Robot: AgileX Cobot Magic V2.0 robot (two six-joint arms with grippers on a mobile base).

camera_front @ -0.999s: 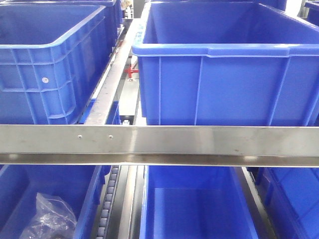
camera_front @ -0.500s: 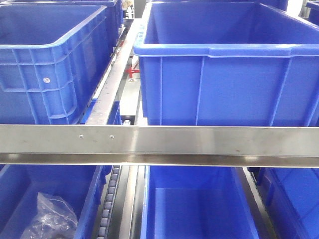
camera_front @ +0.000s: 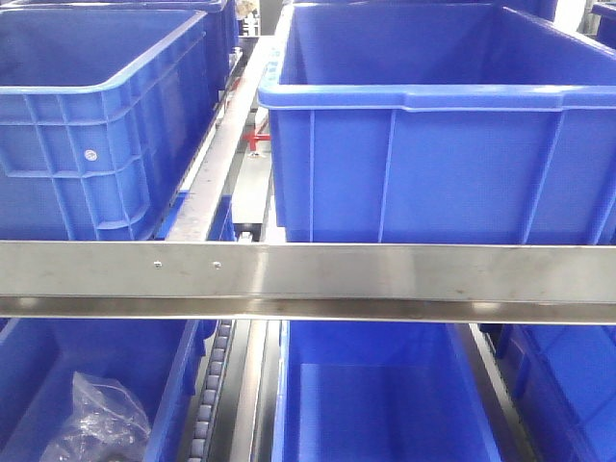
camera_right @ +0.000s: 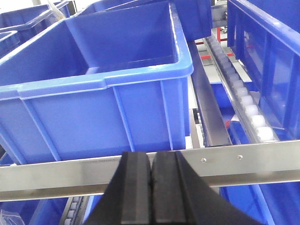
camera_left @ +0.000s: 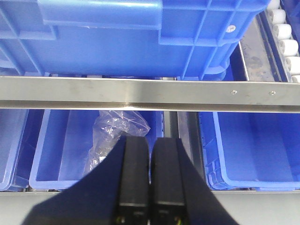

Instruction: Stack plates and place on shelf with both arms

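No plates can be found in any of the three views, so which way they lie from either gripper, and which arm is nearer to them, cannot be told; only the shelf (camera_front: 308,274) is shown, and it lies straight ahead of both arms. Its brushed steel front rail, riveted and faintly scratched, runs with its long axis from side to side across each view, just beyond the fingertips. The left gripper (camera_left: 151,150) is seen with its two flat black fingers pressed together and nothing between them, pointed at the rail and, below it, at a lower crate (camera_left: 93,140) in which a crumpled clear plastic bag (camera_left: 115,136) lies. The right gripper (camera_right: 151,164) is likewise closed and empty, its matte black fingers meeting in front of the rail, behind which a large upper crate (camera_right: 98,89) stands. The crates are of glossy blue moulded plastic, ribbed on the walls and rolled at the rim, and appear open at the top and otherwise empty. Between them a track of small pale rollers (camera_right: 243,98) runs away from the rail into the depth of the rack. It is judged that the plates must first be sought elsewhere, since neither gripper is holding anything to be stacked.
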